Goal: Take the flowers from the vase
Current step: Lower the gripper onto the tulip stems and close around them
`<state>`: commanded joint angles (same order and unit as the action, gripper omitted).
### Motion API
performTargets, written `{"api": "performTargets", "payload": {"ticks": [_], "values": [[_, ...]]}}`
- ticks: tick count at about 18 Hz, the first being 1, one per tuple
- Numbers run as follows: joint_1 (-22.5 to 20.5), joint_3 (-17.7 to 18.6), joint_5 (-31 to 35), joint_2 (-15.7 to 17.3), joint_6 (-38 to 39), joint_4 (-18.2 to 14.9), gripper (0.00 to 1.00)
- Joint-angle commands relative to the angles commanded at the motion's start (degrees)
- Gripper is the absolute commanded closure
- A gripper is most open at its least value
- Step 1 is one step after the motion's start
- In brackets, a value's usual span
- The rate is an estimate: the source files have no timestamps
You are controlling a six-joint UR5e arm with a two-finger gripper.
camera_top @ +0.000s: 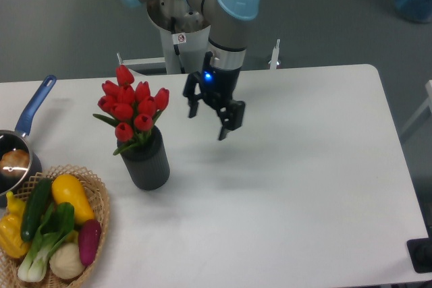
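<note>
A bunch of red tulips (131, 107) with green leaves stands in the dark grey cylindrical vase (148, 163) on the white table, left of centre. My gripper (206, 125) hangs above the table to the right of the flowers, a little apart from them. Its two black fingers are spread, and nothing is between them.
A blue-handled metal saucepan (19, 146) sits at the left edge. A wicker basket (101, 197) with several vegetables stands at the front left, close to the vase. The table (304, 187) stretches to the right. The arm's base post (177, 45) is behind the table.
</note>
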<state>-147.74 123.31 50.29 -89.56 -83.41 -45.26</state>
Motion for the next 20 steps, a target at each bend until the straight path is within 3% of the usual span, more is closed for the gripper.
{"api": "performTargets", "payload": {"ticks": [8, 14, 15, 16, 18, 20], "values": [[1.3, 0.2, -9.9, 0.1, 0.0, 0.1, 0.0], [1.9, 0.3, -13.7, -0.6, -0.1, 0.1, 0.0], [1.9, 0.3, -14.2, -0.6, -0.2, 0.2, 0.06], [1.9, 0.3, -14.5, -0.7, -0.4, 0.1, 0.2], [1.8, 0.6, -14.6, -0.9, -1.2, 0.1, 0.64], [1.7, 1.1, -14.5, -1.3, -1.2, 0.1, 0.9]]}}
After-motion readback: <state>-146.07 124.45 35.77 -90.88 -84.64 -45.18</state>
